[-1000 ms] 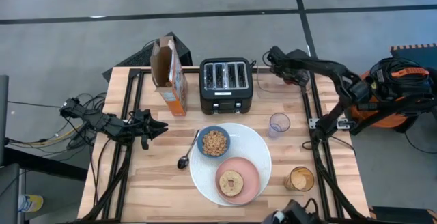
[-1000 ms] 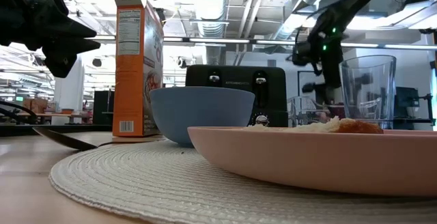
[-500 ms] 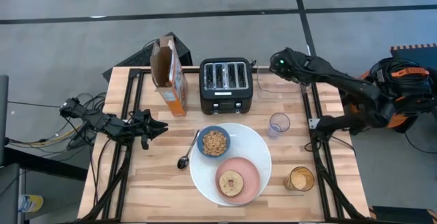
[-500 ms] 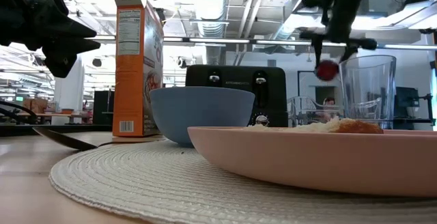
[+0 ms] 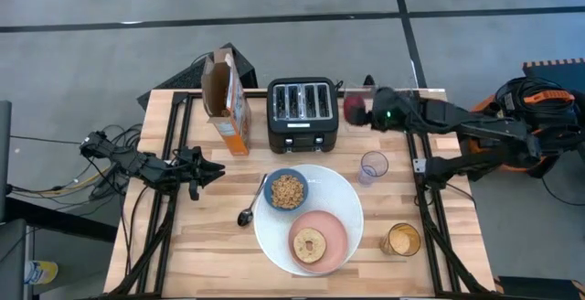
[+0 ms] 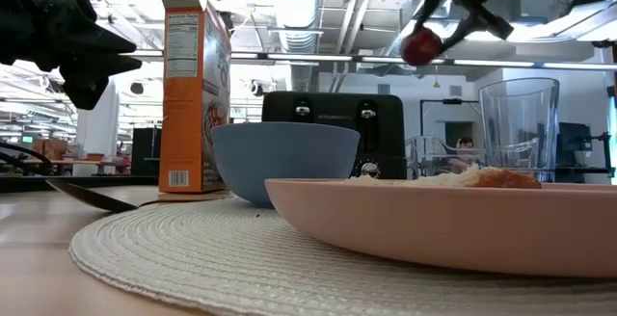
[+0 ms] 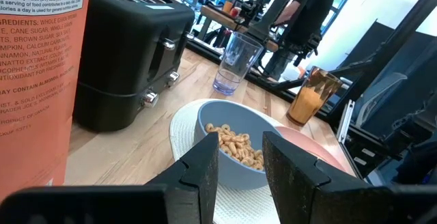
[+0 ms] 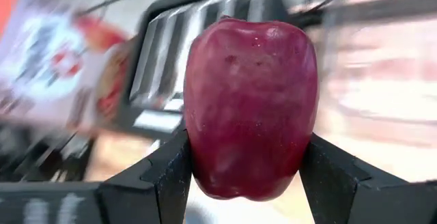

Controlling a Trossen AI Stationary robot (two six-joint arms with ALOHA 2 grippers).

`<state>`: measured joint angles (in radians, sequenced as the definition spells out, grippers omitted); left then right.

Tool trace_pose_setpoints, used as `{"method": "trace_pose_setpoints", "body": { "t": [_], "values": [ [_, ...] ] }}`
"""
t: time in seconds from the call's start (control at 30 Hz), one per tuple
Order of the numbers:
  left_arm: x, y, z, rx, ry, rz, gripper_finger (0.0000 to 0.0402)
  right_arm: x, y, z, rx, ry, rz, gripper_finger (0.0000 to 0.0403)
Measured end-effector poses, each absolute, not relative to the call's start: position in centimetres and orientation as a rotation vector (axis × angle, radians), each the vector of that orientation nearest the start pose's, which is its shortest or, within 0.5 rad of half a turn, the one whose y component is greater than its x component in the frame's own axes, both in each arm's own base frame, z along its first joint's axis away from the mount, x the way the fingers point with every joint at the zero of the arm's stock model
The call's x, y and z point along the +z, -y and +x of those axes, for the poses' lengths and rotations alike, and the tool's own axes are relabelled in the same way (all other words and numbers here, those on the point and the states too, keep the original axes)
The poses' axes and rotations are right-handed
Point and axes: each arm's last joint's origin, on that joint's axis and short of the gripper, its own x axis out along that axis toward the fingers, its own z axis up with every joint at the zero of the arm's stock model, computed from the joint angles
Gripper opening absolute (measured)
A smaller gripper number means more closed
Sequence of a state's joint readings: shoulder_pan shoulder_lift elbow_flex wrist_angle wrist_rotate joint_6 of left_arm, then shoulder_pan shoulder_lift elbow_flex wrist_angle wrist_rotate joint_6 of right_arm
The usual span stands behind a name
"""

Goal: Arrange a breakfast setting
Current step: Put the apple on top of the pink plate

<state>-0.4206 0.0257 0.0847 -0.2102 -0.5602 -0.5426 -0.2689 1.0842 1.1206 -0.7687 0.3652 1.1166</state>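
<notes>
My right gripper is shut on a dark red apple, high above the table just right of the black toaster; the low view shows the apple well up in the air. On the white plate stand the blue bowl of cereal and the pink saucer with the round bread. The spoon lies left of the plate. The tumbler stands right of it, and the cereal box left of the toaster. My left gripper waits at the table's left, slightly open and holding nothing. My right gripper pinches the apple's two opposite sides between its two fingers, low on its body. The fingers come from the table's right, slanting downward. The apple is lifted clear of the table, its stem end up in the wrist view.
An amber glass stands near the front right of the table. The toaster and the tall cereal box line the far edge. Bare wood shows at the table's near left and around the tumbler.
My right gripper has risen from the table's far right corner with the apple and swung toward the toaster, tipping from pointing steeply down to a shallower slant. The apple has gone from low beside the tumbler to high in the air.
</notes>
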Motion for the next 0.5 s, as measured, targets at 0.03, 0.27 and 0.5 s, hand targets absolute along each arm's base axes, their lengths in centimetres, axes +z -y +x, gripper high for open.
{"method": "trace_pose_setpoints", "body": {
  "t": [0.03, 0.27, 0.5],
  "values": [
    [17.1, 2.2, 8.7, 0.172, -0.092, -0.47, 0.01, 34.3, 5.9, 20.2, -0.911, -0.328, 0.99, 0.0241],
    [17.1, 2.2, 8.7, 0.172, -0.092, -0.47, 0.01, 34.6, 1.1, 21.3, -0.701, -0.371, 1.019, 0.0241],
    [17.1, 2.2, 8.7, 0.171, -0.092, -0.47, 0.01, 33.3, -3.8, 22.7, -0.617, -0.463, 1.123, 0.024]
  ]
}}
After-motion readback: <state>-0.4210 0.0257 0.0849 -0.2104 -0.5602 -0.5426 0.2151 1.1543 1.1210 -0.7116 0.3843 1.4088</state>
